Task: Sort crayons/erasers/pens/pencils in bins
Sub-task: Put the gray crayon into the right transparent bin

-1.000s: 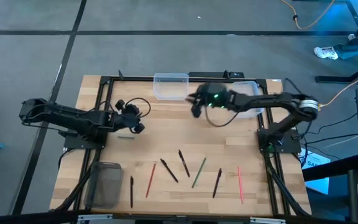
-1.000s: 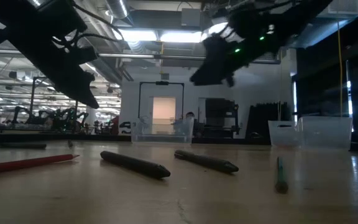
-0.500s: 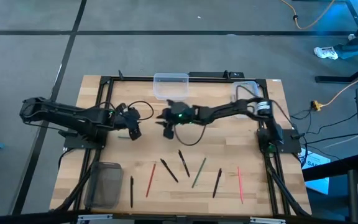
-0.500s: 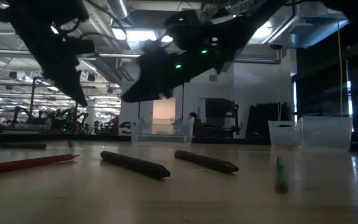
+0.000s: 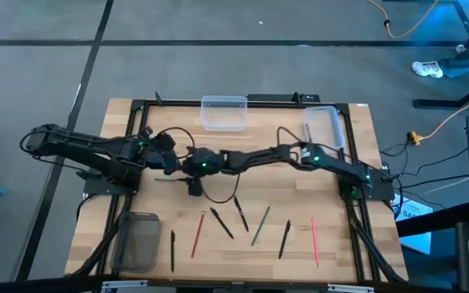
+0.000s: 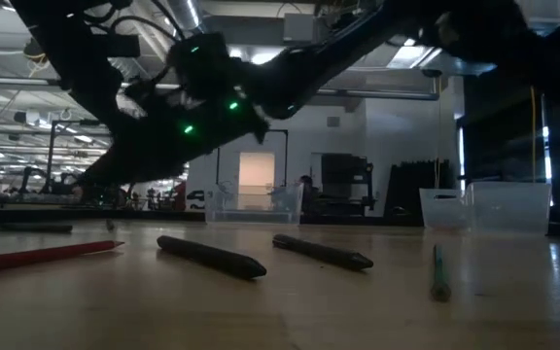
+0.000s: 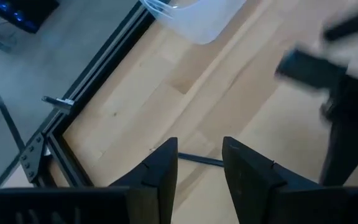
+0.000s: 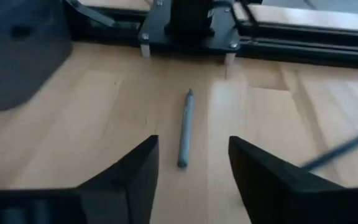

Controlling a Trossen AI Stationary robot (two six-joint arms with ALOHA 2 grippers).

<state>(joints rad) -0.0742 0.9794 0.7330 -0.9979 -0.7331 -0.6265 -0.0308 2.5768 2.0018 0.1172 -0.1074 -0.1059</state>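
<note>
Both end effectors meet over one slim grey pencil (image 8: 184,129) on the pale wooden counter (image 5: 300,195).
The right end effector (image 8: 188,163) hangs with fingers spread, the pencil lying between them; the left end effector (image 7: 199,163), fingers apart, holds nothing. Two clear bins (image 5: 224,112) sit beyond; the smoky bin (image 5: 139,241) lies at the near left corner.

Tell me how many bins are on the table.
3: a clear bin at the far edge, another clear bin at far right, a dark grey bin at the near left corner.
</note>
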